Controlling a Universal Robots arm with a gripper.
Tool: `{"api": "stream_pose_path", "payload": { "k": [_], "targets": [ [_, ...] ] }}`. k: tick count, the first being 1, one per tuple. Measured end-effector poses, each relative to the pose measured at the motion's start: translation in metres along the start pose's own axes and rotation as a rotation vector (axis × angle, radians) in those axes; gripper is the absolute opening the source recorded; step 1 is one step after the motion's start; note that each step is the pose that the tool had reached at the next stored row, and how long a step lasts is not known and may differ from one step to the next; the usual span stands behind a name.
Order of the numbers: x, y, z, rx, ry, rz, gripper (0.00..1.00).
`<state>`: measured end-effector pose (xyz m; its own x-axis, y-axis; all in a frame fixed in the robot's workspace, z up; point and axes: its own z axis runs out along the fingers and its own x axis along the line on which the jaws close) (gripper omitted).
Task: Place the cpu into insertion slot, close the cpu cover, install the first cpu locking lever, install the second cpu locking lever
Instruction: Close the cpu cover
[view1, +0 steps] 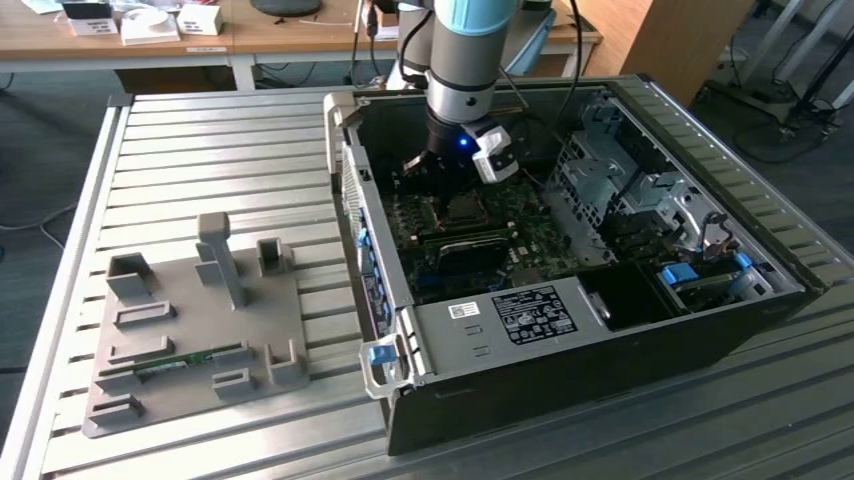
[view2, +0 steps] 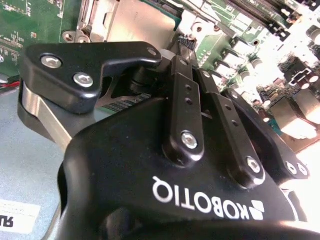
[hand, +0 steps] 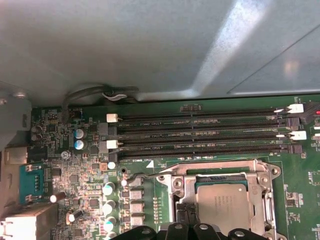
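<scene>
Seated cpu (hand: 221, 200) under lowered cpu cover (hand: 220, 169); tool (view1: 438, 170) close above, gripper closed, whether on anything cannot be told; first locking lever (hand: 137, 176) step likely in hand, demanding fine alignment

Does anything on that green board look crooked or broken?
Nothing stands out. The cpu lies flat and square inside the window of the cpu cover, and the memory slots beside it look straight and undamaged.

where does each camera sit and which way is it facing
Exterior view: off the arm, high beside the table, looking down into the open computer case; arm and gripper show.
First wrist view: on the wrist, facing motherboard, memory slots and cpu; gripper parts show.
Second wrist view: behind the gripper's body, facing the motherboard.
Both wrist views share motherboard and gripper.
</scene>
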<state>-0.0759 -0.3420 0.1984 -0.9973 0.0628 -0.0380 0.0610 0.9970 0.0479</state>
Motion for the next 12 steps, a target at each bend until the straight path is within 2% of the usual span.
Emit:
{"api": "stream_pose_path", "payload": {
  "k": [12],
  "targets": [
    [0.0000,0.0000,0.0010,-0.0004,-0.0003,0.000,0.11]
  ]
}}
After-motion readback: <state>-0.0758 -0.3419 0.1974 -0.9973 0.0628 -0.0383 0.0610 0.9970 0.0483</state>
